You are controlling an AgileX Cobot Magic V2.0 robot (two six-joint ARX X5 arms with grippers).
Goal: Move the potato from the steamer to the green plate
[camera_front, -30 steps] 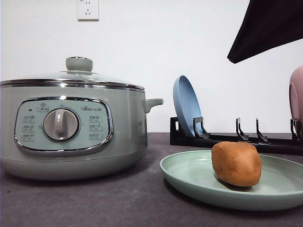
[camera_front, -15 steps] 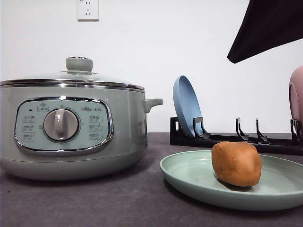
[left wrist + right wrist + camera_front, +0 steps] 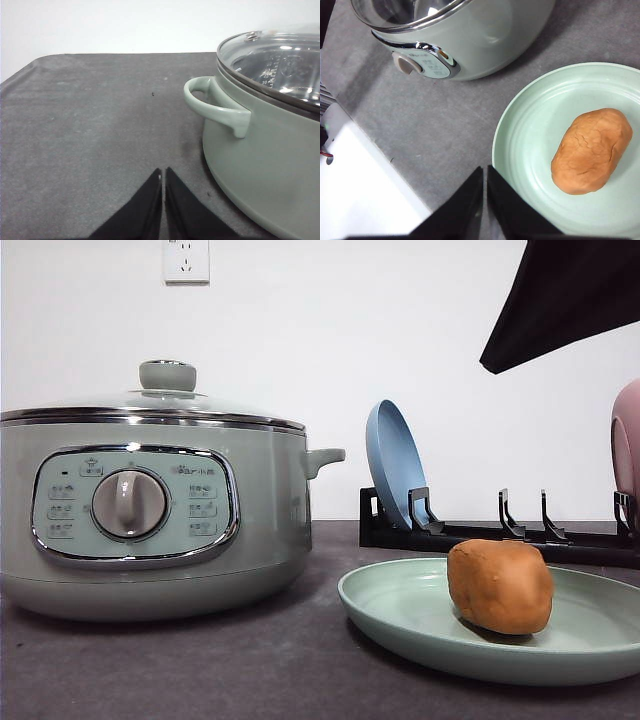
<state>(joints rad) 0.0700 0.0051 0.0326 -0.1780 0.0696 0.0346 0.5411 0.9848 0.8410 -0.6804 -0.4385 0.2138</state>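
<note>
Both our grippers, left (image 3: 163, 172) and right (image 3: 485, 172), are pressed together, empty; the lumpy orange-brown potato (image 3: 499, 585) rests on the pale mint-green plate (image 3: 400, 625), beside the lidded sage-green steamer (image 3: 150, 510), so we judge the transfer done.

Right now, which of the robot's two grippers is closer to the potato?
The right. The right gripper hangs above the table just off the green plate holding the potato. The left gripper sits low beside the steamer, near its handle.

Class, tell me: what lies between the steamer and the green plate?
Nothing: bare dark tabletop separates steamer from green plate, clear in front and right wrist views.
</note>
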